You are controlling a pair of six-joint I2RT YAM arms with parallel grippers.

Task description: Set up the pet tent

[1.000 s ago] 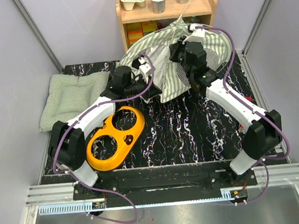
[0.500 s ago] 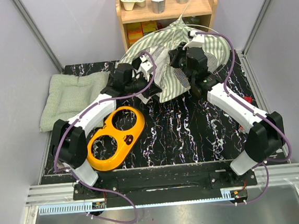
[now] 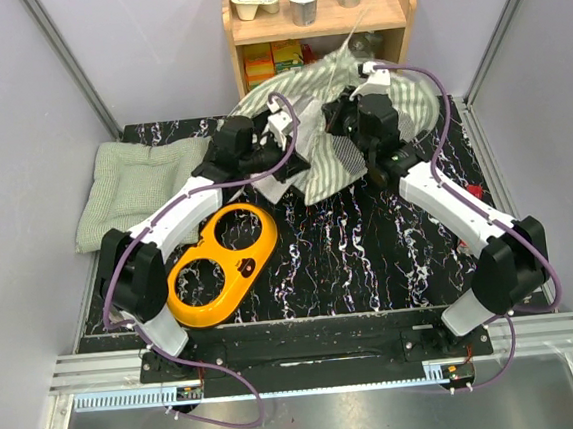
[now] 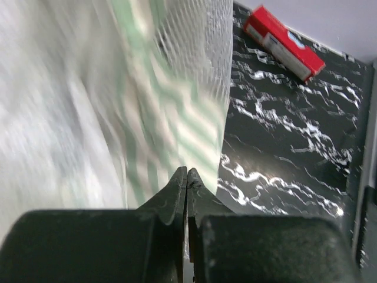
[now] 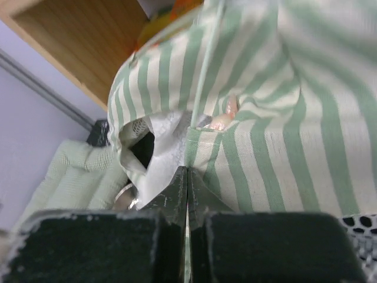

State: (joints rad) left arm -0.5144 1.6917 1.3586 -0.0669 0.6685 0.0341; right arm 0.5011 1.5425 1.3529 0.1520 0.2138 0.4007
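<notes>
I see the pet tent (image 3: pixel 307 82) bunched in a heap at the far edge of the desk (image 3: pixel 350 254), right in front of the wooden shelf (image 3: pixel 401 12), with both arms reaching into it. My left gripper (image 4: pixel 187 172) is pressed fully closed with its tips against the striped fabric beside the mesh, though the blur hides whether any cloth is caught. My right gripper (image 5: pixel 187 171) is closed too, nipping a green-striped edge of the tent.
</notes>
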